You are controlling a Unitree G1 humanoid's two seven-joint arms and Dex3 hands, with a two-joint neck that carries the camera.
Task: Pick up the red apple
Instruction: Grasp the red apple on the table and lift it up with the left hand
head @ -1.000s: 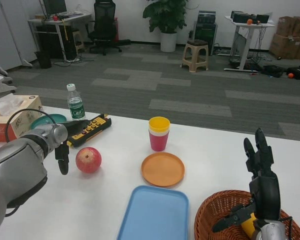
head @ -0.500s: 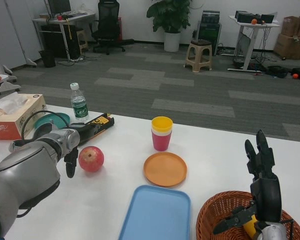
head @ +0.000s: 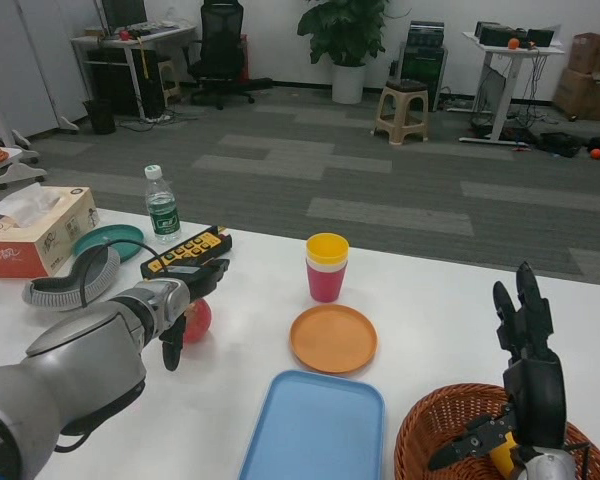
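Table (head: 450, 300), white and wide, carries everything before me. At its near right corner sits a brown woven wicker basket (head: 420, 440), and my right hand (head: 525, 375) stands above it, fingers apart and holding nothing. A light blue rectangular plastic tray (head: 315, 425) lies near the middle, with a flat round orange plate (head: 333, 338) just beyond it. My left hand (head: 185, 295) reaches over the round red apple (head: 198, 318) at the left, fingers stretched out straight above it, thumb pointing down beside it. Farther back stand 3 stacked cups, yellow in white in pink (head: 326, 266).
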